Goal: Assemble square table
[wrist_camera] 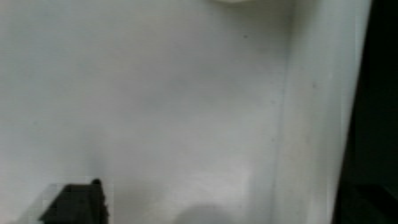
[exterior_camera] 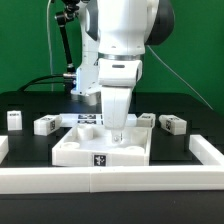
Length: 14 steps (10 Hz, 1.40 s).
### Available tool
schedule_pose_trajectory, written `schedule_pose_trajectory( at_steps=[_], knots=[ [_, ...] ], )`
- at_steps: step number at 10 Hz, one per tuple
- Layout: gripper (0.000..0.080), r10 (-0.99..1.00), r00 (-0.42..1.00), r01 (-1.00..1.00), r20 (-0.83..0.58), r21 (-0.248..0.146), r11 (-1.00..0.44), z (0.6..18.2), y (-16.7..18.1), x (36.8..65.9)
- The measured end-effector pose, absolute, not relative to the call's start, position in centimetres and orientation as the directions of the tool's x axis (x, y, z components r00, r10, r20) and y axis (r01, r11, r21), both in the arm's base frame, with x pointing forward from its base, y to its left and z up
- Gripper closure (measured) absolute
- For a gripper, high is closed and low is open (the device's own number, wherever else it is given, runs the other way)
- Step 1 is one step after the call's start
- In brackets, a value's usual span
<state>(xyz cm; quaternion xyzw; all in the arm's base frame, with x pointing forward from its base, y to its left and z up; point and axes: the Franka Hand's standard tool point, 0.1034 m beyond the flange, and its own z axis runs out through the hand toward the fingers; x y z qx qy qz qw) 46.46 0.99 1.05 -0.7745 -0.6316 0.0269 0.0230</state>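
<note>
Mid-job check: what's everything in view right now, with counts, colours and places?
tabletop: one, white, centre of the table, under the gripper.
legs: four, white with black tags, two on each side of the tabletop, apart from it.
marker board: one, white with tags, behind the tabletop.
rail: one, white, along the table's near edge and sides.
table: one, black, under everything.
arm: one, white, above the tabletop.
gripper: one, white, open, low over the tabletop.

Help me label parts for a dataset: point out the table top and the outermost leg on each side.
table top (exterior_camera: 75, 153), exterior view, on its front wall.
leftmost leg (exterior_camera: 14, 119), exterior view, on its front face.
rightmost leg (exterior_camera: 172, 124), exterior view, on its front face.
</note>
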Motion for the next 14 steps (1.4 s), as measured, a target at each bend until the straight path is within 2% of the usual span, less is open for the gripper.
schedule_pose_trajectory(
  at_steps=[3,5,6,7,8,14],
  knots=[
    [0.0150,0.978,0.206,0.975,-0.014,-0.076,-0.207,0.68,1.09,46.22],
    [0.0417,0.977,0.211,0.974,-0.014,-0.078,-0.211,0.66,1.25,46.16],
    [0.0417,0.977,0.211,0.974,-0.014,-0.079,-0.212,0.63,1.23,46.13],
    [0.0554,0.977,0.211,0.974,-0.015,-0.079,-0.212,0.61,1.23,46.11],
    [0.0725,0.977,0.212,0.974,-0.015,-0.079,-0.212,0.60,1.21,46.10],
    [0.0739,0.977,0.212,0.974,-0.014,-0.075,-0.213,0.69,1.17,46.23]
  ],
)
